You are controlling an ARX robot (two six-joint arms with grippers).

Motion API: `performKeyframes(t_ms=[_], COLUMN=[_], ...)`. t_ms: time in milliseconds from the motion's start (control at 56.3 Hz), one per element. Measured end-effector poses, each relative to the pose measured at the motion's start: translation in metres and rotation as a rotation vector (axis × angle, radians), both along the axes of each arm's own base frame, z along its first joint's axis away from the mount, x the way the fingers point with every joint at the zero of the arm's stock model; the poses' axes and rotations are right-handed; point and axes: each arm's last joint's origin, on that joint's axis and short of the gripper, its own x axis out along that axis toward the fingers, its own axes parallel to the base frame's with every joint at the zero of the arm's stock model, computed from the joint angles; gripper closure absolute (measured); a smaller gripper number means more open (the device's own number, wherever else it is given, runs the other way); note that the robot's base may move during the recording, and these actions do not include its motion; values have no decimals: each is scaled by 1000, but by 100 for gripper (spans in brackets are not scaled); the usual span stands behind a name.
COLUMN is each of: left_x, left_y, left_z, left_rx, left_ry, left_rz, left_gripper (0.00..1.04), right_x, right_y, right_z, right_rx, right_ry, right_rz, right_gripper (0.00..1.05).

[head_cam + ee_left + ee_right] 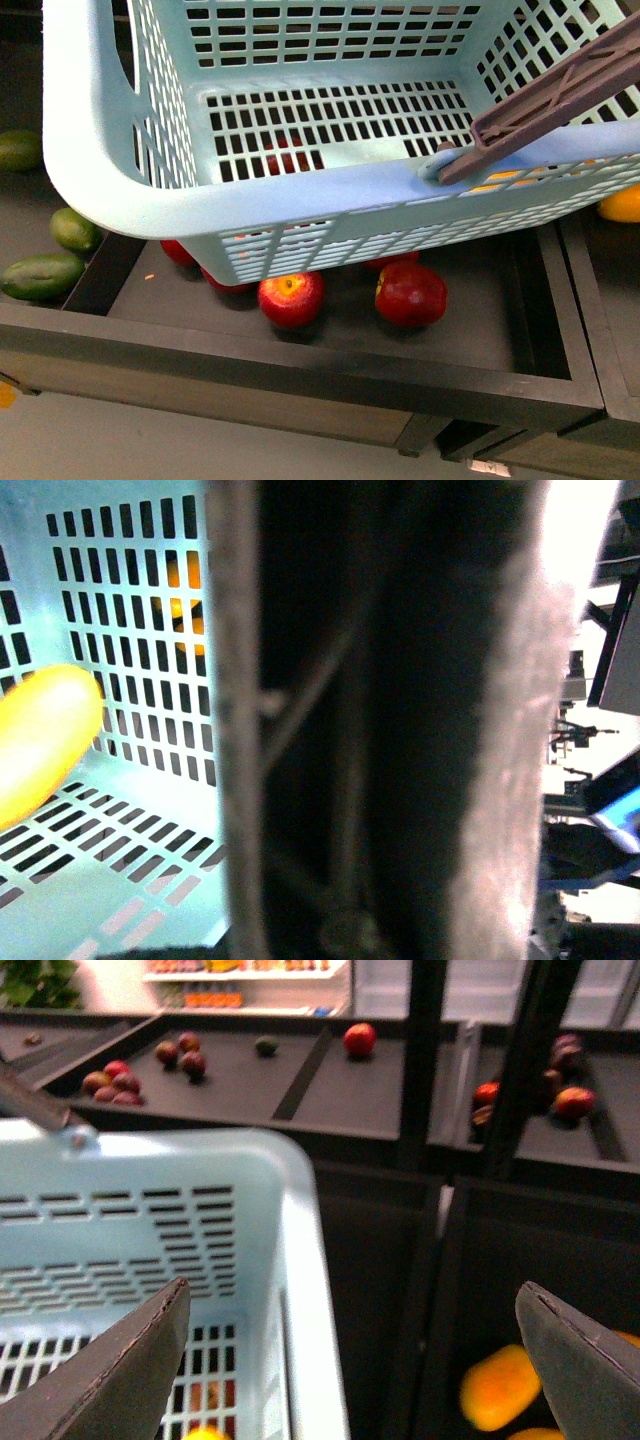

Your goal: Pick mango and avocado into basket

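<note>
The light teal basket (150,190) hangs in the air above a dark bin, filling most of the front view. My left gripper (375,860) is shut on its brownish-grey handle (560,95), which blocks most of the left wrist view. A blurred yellow oval fruit, the mango (40,735), appears inside the basket. Orange also shows through the near wall slots (500,180). A dark green avocado (42,276) lies in the bin to the left, outside the basket. My right gripper (350,1360) is open and empty, over the basket rim (300,1290) and the bin beside it.
Red apples (410,293) lie in the bin (300,365) under the basket. A lighter green lime (75,229) and another green fruit (18,150) sit at the left. Orange-yellow fruits (500,1385) lie in the right bin. Shelves with more fruit (360,1038) stand behind.
</note>
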Motion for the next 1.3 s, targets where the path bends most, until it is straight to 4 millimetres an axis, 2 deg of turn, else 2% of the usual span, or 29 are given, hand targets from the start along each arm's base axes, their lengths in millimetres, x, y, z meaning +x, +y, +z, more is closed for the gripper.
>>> performKeyframes(t_ms=[71,231,337,444,550,781,1207,1242,1296], left_x=[0,0,0,0,0,0,0,0,0], left_y=[0,0,0,0,0,0,0,0,0], left_z=[0,0,0,0,0,0,0,0,0], left_rx=[-2,-4,-5,-4,-5,-4,-4,-4,-2], left_ry=[2,4,5,4,5,3,3,3,2], left_rz=[-2,-8,-9,-9,-9,-7,-6,-6,-5], left_gripper=[92,92,92,92,92,92,92,92,92], right_x=[-15,-44,-52,-64,-85,-118,-149,-151,-152], right_y=[-15,-45,-53,-41,-19,6,24,28,32], right_z=[9,18,20,8,-21,-56,-82,-84,-84], right_rx=[18,44,48,5,-9,-18,-23,-24,-23], right_ry=[-27,-44,-58,-80,-63,-55,-59,-58,-63], right_rz=[-63,-200,-224,-132,-113,-115,-134,-126,-103], right_gripper=[9,9,11,28,52,103,103,99,87])
